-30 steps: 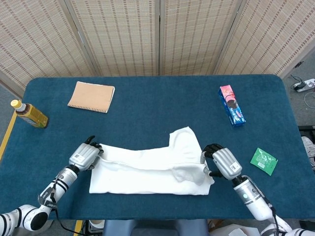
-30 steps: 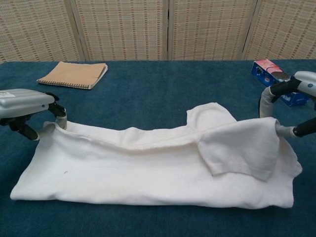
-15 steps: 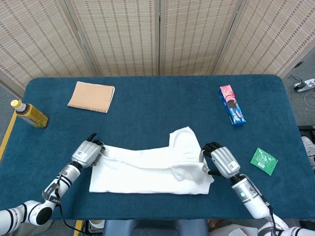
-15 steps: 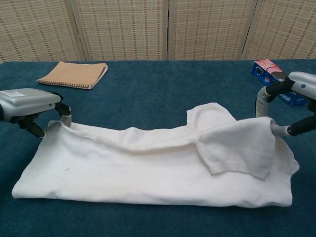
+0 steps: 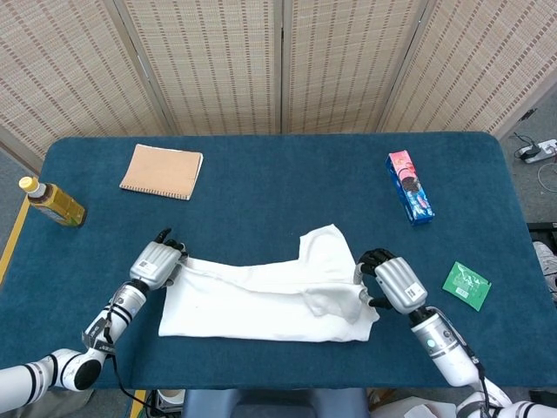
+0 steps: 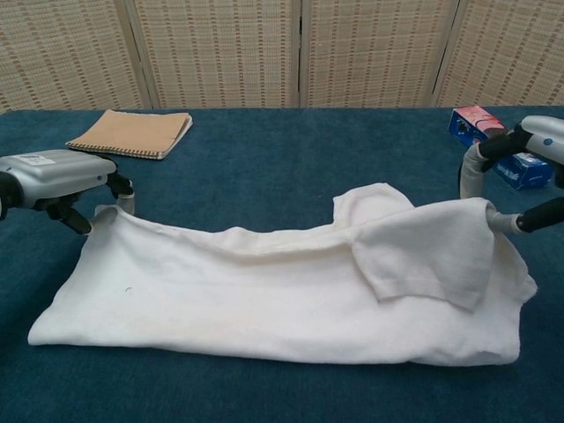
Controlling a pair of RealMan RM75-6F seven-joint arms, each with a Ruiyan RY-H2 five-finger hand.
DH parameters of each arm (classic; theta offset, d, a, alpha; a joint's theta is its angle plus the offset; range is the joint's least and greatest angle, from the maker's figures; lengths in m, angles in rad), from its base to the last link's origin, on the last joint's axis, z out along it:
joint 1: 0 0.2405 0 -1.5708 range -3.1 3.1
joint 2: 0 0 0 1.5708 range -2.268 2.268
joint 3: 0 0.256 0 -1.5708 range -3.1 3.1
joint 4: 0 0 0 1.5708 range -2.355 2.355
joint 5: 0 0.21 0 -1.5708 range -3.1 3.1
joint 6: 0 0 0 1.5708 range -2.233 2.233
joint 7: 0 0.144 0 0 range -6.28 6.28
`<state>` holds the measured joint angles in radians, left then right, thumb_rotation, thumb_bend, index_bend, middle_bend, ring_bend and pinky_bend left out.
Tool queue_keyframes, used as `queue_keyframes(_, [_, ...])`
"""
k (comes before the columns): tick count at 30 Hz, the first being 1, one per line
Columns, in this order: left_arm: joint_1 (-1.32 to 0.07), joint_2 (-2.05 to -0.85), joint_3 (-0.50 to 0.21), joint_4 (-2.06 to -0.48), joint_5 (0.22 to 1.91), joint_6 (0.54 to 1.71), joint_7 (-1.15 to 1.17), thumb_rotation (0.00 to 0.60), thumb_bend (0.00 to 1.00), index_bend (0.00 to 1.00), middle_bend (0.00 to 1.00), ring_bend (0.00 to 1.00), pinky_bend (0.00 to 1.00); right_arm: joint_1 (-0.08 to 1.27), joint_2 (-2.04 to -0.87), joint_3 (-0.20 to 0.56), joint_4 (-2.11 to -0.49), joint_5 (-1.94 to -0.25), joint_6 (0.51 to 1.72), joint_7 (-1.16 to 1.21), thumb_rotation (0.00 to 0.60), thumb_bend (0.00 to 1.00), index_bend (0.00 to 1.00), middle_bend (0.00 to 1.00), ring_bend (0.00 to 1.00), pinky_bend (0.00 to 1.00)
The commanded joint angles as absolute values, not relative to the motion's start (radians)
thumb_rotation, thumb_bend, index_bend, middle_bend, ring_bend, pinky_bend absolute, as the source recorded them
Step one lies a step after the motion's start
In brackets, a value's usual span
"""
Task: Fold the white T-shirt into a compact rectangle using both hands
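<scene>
Both robot hands, the left (image 6: 55,176) and the right (image 5: 392,281), still pinch the shirt's (image 5: 261,300) far corners, the left one low at the tabletop's (image 5: 261,174) near-middle and the right one held higher.

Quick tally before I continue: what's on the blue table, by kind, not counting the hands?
White cloth T-shirt: 1
Tan spiral notebook: 1
Yellow-capped drink bottle: 1
Pink-and-blue snack box: 1
Green flat packet: 1
Total: 5
</scene>
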<state>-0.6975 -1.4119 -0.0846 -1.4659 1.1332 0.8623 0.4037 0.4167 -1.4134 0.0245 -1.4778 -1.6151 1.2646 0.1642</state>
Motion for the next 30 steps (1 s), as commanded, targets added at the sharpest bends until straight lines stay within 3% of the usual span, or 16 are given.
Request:
queue_keyframes(1, [-0.702,-1.423,-0.082,-1.45,1.132,0.864,0.408,0.6,0.59,0.66,0.33,0.25,0.03,0.416,-1.411,0.026,-1.48,-1.613,1.266,0.164,0.6,0.52,0.85,0.47,0.28,0.26])
queue_keyframes(10, [-0.709,-1.446,-0.08,-1.423,1.089,0.864,0.438,0.6,0.51,0.44,0.24,0.2,0.03,0.417,-1.414,0.025,-1.473,-1.607,1.261,0.166,0.6,0.52,0.85,0.47,0.28,0.26])
queue_keyframes(24, [-0.713,-1.468,-0.097,-1.389,1.042,0.893,0.448,0.6,0.5,0.4,0.23,0.2,0.03,0.441,-1.453,0.051,-1.415,-1.581,1.236,0.155,0.6,0.52,0.85,0.47,0.28,0.26])
queue_keyframes(26, [-0.707,-1.46,-0.102,-1.4,1.037,0.906,0.445,0.6,0.5,0.33,0.22,0.19,0.03,0.446,-1.46,0.054,-1.404,-1.575,1.226,0.152,0.6,0.52,0.85,0.47,0.28,0.26])
queue_keyframes(30, [-0.683,-1.435,-0.12,-1.453,1.032,0.951,0.409,0.6,0.5,0.1,0.18,0.18,0.03,0.457,-1.477,0.06,-1.371,-1.558,1.203,0.153,0.6,0.52,0.85,0.47,0.28,0.26])
